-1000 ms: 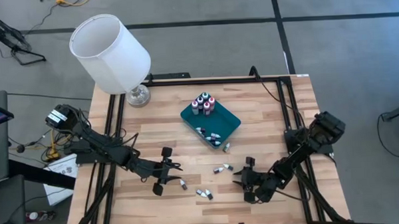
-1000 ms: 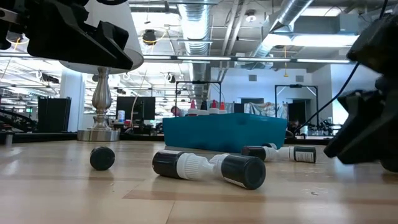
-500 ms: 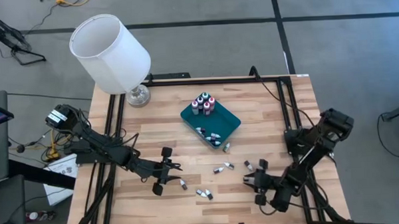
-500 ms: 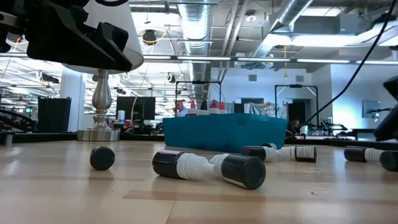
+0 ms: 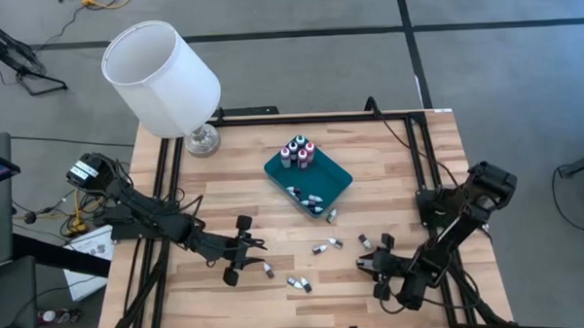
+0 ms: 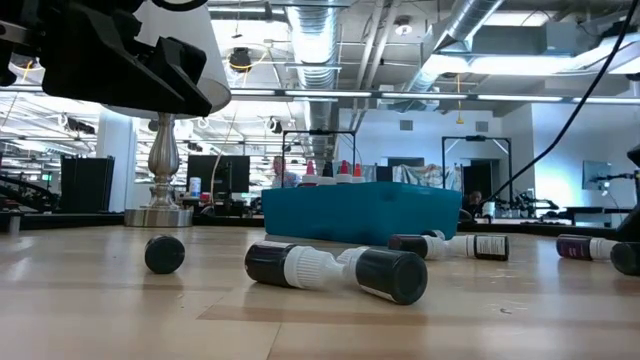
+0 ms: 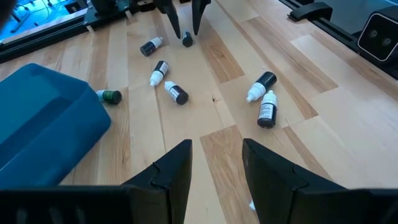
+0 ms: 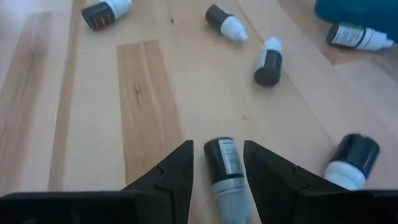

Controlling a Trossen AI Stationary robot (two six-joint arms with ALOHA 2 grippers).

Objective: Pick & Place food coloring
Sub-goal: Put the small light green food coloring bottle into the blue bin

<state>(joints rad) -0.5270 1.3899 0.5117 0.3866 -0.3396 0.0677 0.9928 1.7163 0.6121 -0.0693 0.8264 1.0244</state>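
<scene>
Now the right arm has pulled back.
Right pincer (image 8: 215,163) sits half-open around a little bottle (image 8: 224,168), not lifted; left pincer (image 7: 216,163) open, empty.

Label print on the food coloring bottles (image 5: 323,248) is too small to read; the lamp (image 6: 165,170) is cut off above.
</scene>
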